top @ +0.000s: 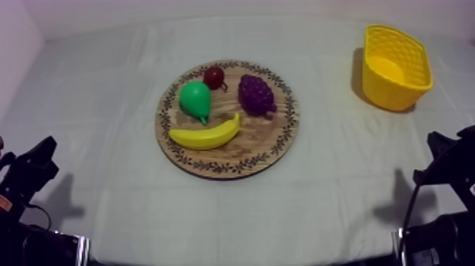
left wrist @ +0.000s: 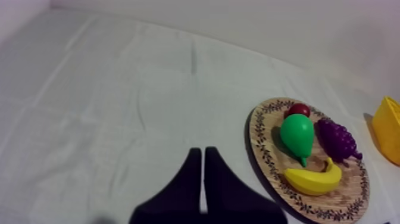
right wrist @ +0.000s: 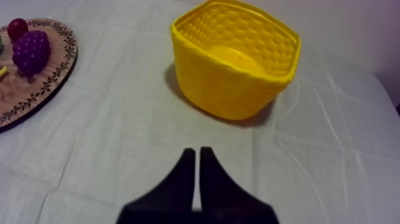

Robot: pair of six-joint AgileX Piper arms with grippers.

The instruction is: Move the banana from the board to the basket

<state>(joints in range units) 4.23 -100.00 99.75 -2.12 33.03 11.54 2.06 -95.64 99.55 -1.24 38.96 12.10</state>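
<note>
At table's left, left gripper (left wrist: 203,154) low over cloth (left wrist: 113,101), fingers pressed together, empty. Mid-table, wooden board (top: 263,146) bears pear (top: 194,99), small red fruit (top: 214,76), grapes (top: 256,94); banana (top: 206,134) lies at board's near side. Farther right, yellow basket (top: 393,96); right gripper (right wrist: 197,152) before it, closed, empty.
</note>
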